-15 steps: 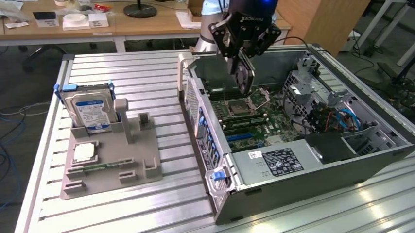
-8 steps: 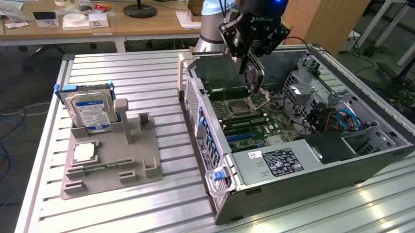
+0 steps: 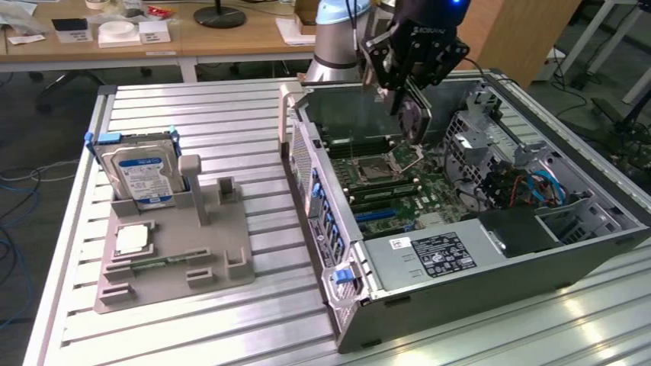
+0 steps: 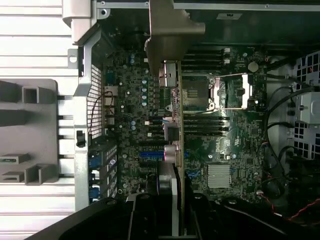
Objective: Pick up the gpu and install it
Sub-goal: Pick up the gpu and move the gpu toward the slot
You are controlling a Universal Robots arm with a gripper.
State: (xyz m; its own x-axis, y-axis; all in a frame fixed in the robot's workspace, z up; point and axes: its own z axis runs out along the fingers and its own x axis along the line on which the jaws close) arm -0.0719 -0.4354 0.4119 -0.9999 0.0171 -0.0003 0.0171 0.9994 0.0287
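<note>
Gripper (image 3: 405, 93) clenched on gpu (image 3: 414, 122); card held edge-down over motherboard (image 3: 407, 200) inside open computer case (image 3: 489, 286). Hard drive (image 3: 142, 171) upright in grey fixture (image 3: 209, 244), exterior view's left.

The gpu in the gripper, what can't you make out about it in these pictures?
Upper part of the gpu: exterior view, covered by the gripper holding it.
Its flat faces: wrist view, seen edge-on.
The slot beneath it: wrist view, covered by the gpu itself; exterior view, too small.
Part of the motherboard: wrist view, hidden behind the gripper's dark body.
</note>
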